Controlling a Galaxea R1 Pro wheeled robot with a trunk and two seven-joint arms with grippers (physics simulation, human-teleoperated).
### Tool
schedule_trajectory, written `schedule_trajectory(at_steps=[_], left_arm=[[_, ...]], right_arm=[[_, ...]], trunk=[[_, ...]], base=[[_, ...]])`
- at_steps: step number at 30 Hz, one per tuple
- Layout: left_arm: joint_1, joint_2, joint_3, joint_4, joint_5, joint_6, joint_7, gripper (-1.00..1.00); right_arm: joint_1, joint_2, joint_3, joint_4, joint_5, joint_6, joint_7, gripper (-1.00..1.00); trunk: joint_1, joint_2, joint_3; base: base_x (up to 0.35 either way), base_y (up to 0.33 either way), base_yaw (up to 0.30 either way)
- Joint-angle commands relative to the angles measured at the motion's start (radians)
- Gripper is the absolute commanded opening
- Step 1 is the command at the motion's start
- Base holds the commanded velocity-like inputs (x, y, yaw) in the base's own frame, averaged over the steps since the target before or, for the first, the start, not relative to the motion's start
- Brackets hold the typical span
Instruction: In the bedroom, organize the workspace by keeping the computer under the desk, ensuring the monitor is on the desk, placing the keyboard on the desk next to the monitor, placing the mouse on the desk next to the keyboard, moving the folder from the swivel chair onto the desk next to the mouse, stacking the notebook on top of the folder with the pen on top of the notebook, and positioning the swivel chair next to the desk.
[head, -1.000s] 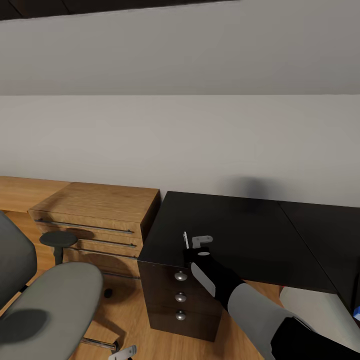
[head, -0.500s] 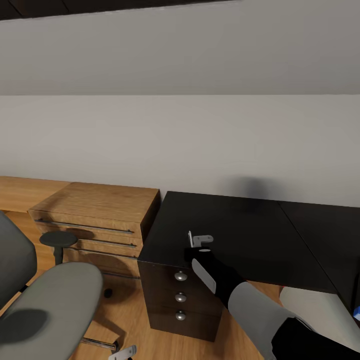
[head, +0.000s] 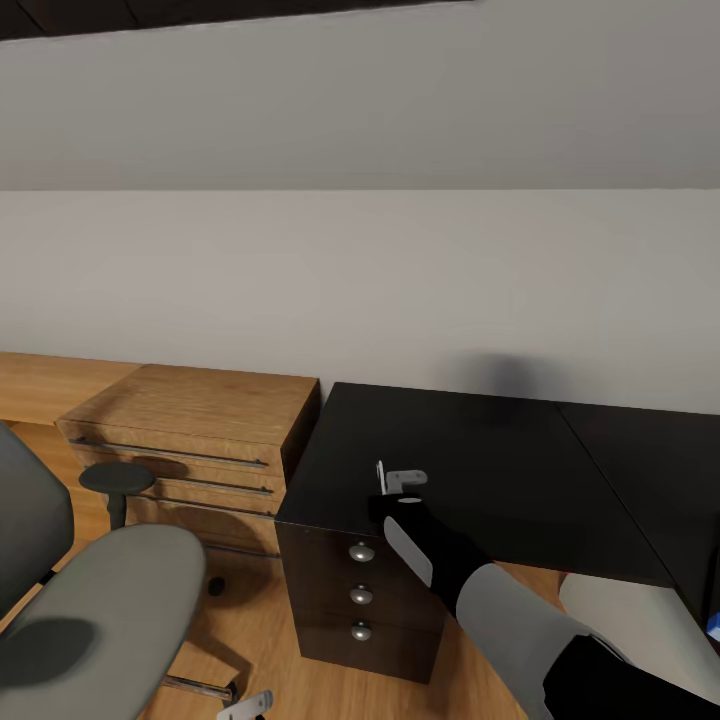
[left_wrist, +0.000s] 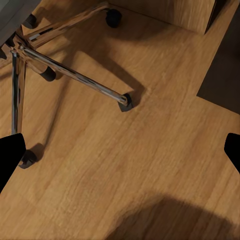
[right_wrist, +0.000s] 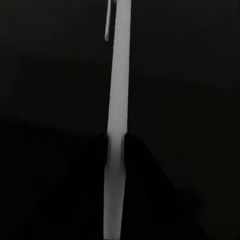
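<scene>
Right gripper (head: 392, 480): closed tight on the thin white pen (right_wrist: 116, 125), above the near left corner of the black desk (head: 470, 470).
Pen: pinched between the two fingers, held over the desk top.
Left gripper (left_wrist: 120, 145): fingers wide apart, holding nothing, above the wood floor (left_wrist: 125, 165).
Swivel chair (head: 90, 600): on the floor, left of the desk.

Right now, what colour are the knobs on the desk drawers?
Silver, against black drawer fronts. The three round knobs on the desk show best in the head view.

Right tool (head: 392, 480) holds the pen (head: 380, 476) over the desk (head: 480, 470).
</scene>
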Motion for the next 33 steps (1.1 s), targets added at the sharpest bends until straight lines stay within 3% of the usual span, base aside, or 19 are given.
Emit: schedule_trajectory(at_steps=[1,9,25,30,33], left_arm=[[-0.001,0.001,-0.008,0.000,0.010,-0.006,0.006,1.00],[-0.001,0.001,-0.008,0.000,0.010,-0.006,0.005,1.00],[-0.001,0.002,-0.011,0.001,0.011,-0.005,0.004,1.00],[-0.001,0.002,-0.012,0.002,0.012,-0.004,0.005,1.00],[-0.001,0.002,-0.012,0.005,0.014,0.000,0.004,1.00]], right_arm=[[-0.001,0.000,0.004,-0.001,-0.009,0.002,-0.009,-1.00],[-0.001,0.000,0.004,-0.001,-0.008,0.001,-0.009,-1.00],[-0.001,0.000,-0.002,-0.102,-0.007,-0.001,-0.010,-1.00],[0.000,-0.027,-0.021,-0.160,-0.008,0.000,-0.013,-1.00],[0.000,-0.059,-0.036,-0.220,-0.011,0.006,-0.031,-1.00]], trunk=[[0.000,-0.001,-0.001],[0.000,-0.001,-0.001],[-0.061,0.111,0.049],[-0.081,0.146,0.065],[-0.092,0.167,0.074]], base=[[0.000,0.000,0.000],[0.000,0.000,0.000],[0.000,0.000,0.000],[0.000,0.000,0.000],[0.000,0.000,0.000]])
